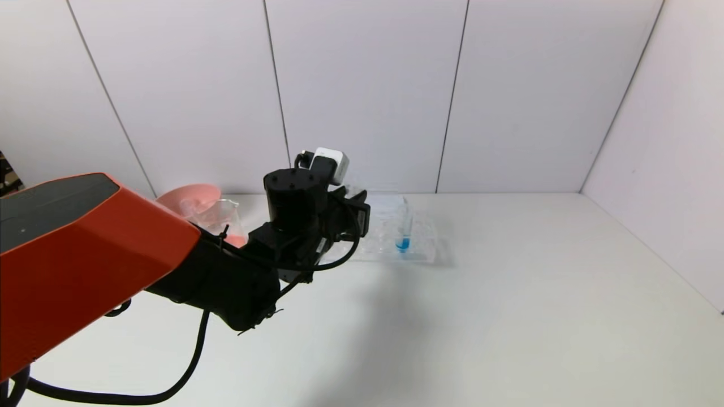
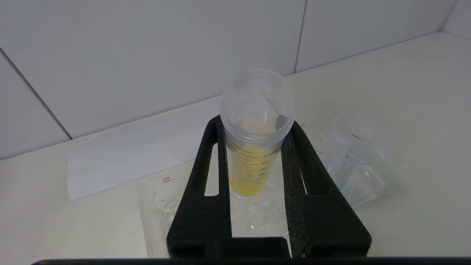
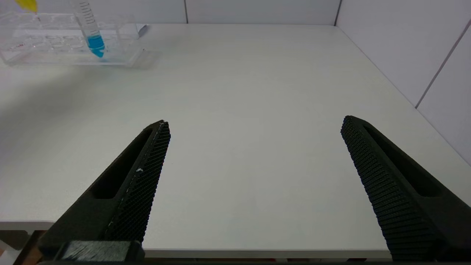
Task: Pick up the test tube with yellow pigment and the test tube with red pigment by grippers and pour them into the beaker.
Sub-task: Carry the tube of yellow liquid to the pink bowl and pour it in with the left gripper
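One white table under grey-white wall panels; left gripper fingers clamped on yellow tube, right gripper fingers spread.

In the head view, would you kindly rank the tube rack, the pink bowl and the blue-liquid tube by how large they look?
1. Tube rack, widest, though the left arm hides its left part.
2. Pink bowl, also partly hidden behind that arm, so its rank against the rack is unsure.
3. Blue-liquid tube, clearly the smallest.

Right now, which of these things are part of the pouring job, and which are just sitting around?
In the job:
- left gripper, shut on the yellow test tube
- beaker, reddish liquid in it
- right gripper, open, idle over bare table

Just there:
- blue test tube
- clear rack
- pink bowl
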`<state>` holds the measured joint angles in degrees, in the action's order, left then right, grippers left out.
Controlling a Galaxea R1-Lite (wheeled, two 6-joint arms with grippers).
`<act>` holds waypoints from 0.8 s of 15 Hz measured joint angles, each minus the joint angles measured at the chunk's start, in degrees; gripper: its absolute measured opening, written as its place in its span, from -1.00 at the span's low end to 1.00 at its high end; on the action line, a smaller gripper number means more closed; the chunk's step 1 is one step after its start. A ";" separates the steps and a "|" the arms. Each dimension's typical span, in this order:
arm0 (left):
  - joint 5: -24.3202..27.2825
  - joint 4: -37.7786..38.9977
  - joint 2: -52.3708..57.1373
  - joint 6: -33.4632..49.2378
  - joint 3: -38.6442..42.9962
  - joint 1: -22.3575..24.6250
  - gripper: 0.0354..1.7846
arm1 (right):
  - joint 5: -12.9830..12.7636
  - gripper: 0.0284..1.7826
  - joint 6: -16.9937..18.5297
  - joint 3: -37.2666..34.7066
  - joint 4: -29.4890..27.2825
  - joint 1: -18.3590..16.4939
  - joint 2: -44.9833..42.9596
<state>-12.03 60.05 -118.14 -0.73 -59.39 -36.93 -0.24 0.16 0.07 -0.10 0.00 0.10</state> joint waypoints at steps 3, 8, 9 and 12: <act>0.11 -0.41 1.82 -1.79 0.00 0.00 -0.55 | 0.00 0.91 0.02 0.00 0.00 0.00 0.00; 0.16 -3.33 5.44 -2.27 -0.50 0.66 -0.55 | 0.00 0.91 0.02 0.00 0.00 0.00 0.00; 0.16 -4.10 6.12 -2.27 -0.66 0.96 -0.55 | 0.00 0.91 0.00 0.00 0.00 0.00 0.00; 0.16 -6.72 8.57 -2.29 -0.91 2.19 -0.55 | 0.00 0.91 0.02 0.00 0.00 0.00 0.00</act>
<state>-11.87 53.33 -109.57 -3.02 -60.31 -34.73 -0.24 0.18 0.07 -0.10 0.00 0.10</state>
